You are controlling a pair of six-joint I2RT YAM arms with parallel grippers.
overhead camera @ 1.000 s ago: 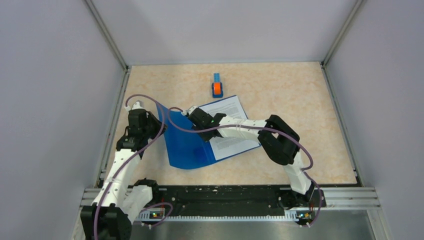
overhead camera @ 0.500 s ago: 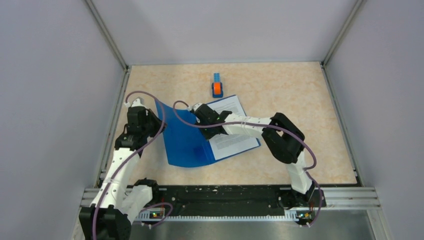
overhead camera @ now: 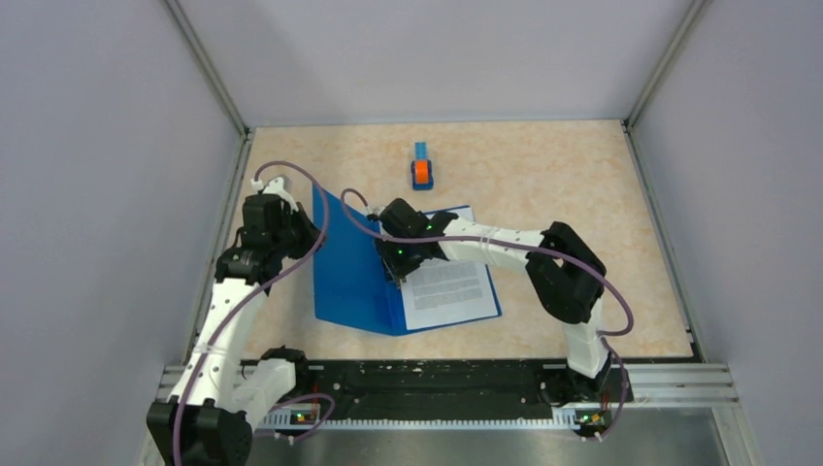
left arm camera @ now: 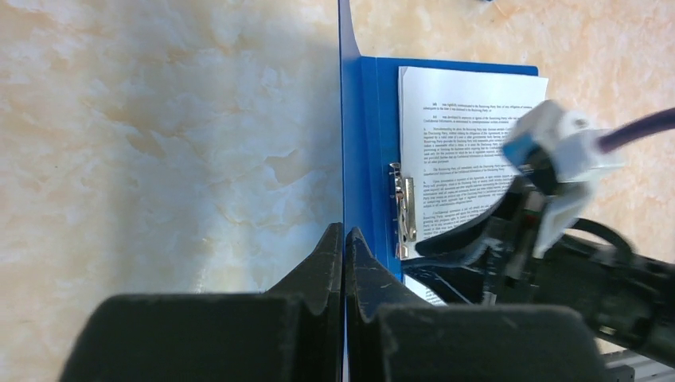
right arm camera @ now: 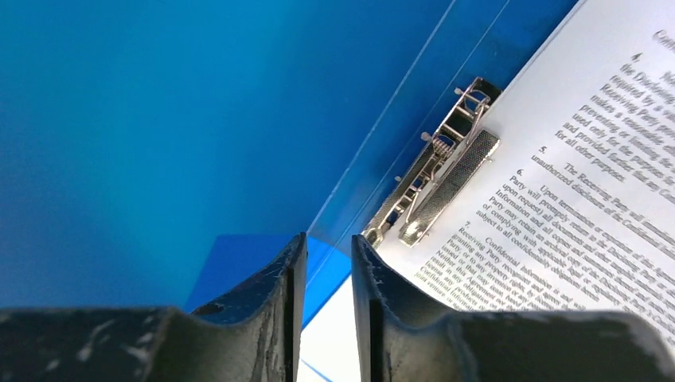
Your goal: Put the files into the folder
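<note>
Two claws engaged: left gripper (left arm camera: 344,235) pinches the thin, springy cover of the folder (overhead camera: 345,274) upright; right gripper (right arm camera: 322,259), jaws barely apart, empty, hovers near the clip (right arm camera: 446,179). The files (overhead camera: 451,291) lie inside: likely light, floppy, best gripped edgewise.

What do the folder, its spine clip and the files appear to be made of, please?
The folder looks like thin glossy plastic: uniform bright blue, translucent near the fold. Its spine clip seems metal, silvery and textured. The files look like matte white paper with black print.
</note>
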